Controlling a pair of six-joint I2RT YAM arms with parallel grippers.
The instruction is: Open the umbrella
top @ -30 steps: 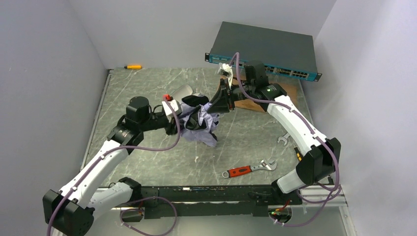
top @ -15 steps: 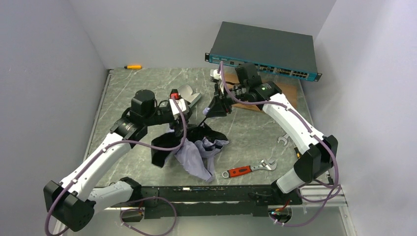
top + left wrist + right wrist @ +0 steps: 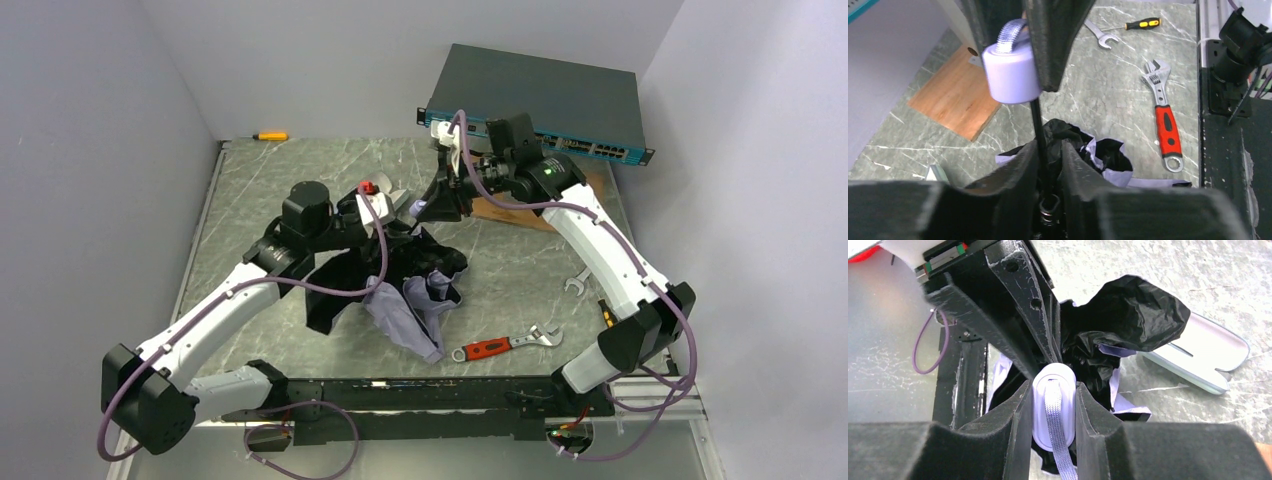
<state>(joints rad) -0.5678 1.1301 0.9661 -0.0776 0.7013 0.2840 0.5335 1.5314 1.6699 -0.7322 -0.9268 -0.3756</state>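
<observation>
The right fingers (image 3: 1024, 407) are pinching the umbrella's lavender handle (image 3: 1050, 390) from both sides. They are closed to its width, and the woven wrist strap (image 3: 1058, 440) is trailing back between them. The left fingers (image 3: 1029, 159) are closing around the thin black shaft (image 3: 1036, 122) just past that handle and are almost fully closed. The crumpled canopy (image 3: 405, 290) is hanging beyond the left fingers and appears to be sagging onto the tabletop (image 3: 260, 170).

The shaft is giving the left fingers very little to bite on. A pull off its line would likely make it slide through or bend. The rounded handle could also pop out from between the right fingers, and the slack fabric may be snagging the ribs as they spread.

The left wrist view is showing the bare shaft between the two grips and an adjustable wrench (image 3: 1165, 125) far beyond the fingers. The right wrist view is showing the strap and the pale clamshell case (image 3: 1208, 360) past the canopy.
</observation>
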